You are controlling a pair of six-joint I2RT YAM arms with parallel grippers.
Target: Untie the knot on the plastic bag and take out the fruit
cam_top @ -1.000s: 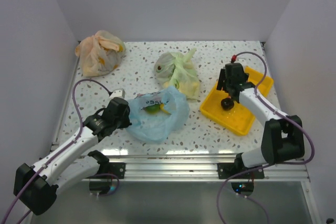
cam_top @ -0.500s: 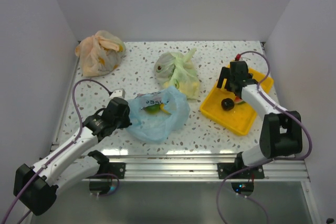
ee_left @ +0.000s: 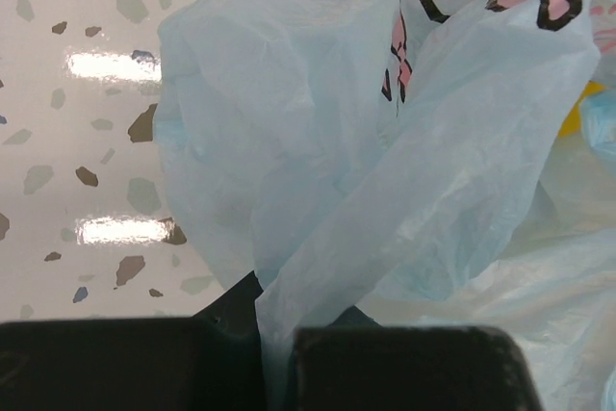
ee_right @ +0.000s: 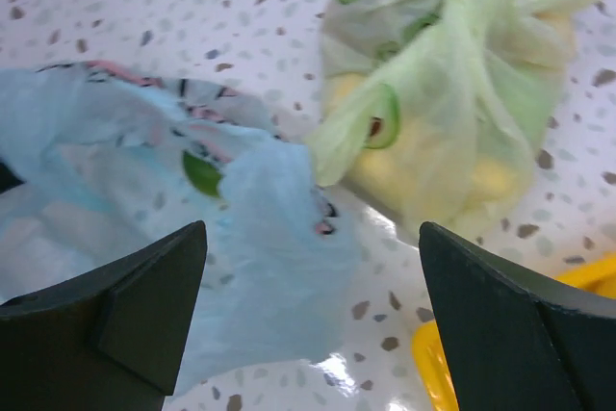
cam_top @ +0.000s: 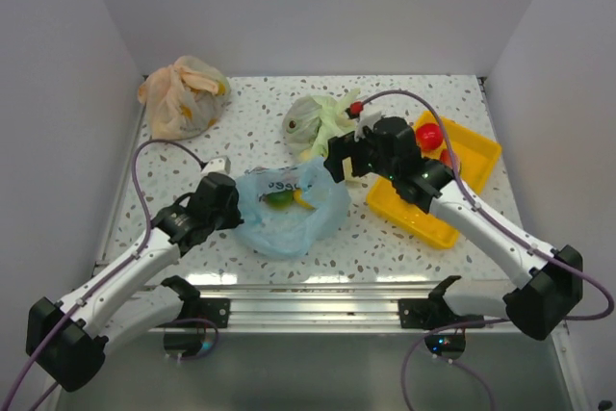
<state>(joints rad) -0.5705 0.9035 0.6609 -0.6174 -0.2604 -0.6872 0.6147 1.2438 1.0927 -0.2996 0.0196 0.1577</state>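
Note:
The light blue plastic bag [cam_top: 289, 223] lies open at the table's front middle, and no knot shows on it. A green fruit [cam_top: 278, 199] and a yellow one [cam_top: 303, 202] lie inside. My left gripper [cam_top: 228, 211] is shut on the bag's left edge; in the left wrist view the blue plastic [ee_left: 385, 170] is pinched in the gripper [ee_left: 274, 348]. My right gripper [cam_top: 337, 163] is open and empty above the bag's right rim. In the right wrist view the gripper [ee_right: 310, 247] hangs over the blue bag [ee_right: 260, 267], with the green fruit [ee_right: 202, 172] showing. A red apple [cam_top: 429, 134] lies in the yellow tray [cam_top: 433, 223].
A tied pale green bag [cam_top: 322, 127] sits just behind the blue one, close to my right gripper, and also shows in the right wrist view [ee_right: 443, 113]. An orange bag [cam_top: 183, 93] is at the back left. The yellow tray's corner [ee_right: 438, 372] shows in the right wrist view. White walls enclose the table.
My right arm has swung left from the yellow tray to above the blue bag's right rim, uncovering the red apple in the tray. The left arm has stayed put.

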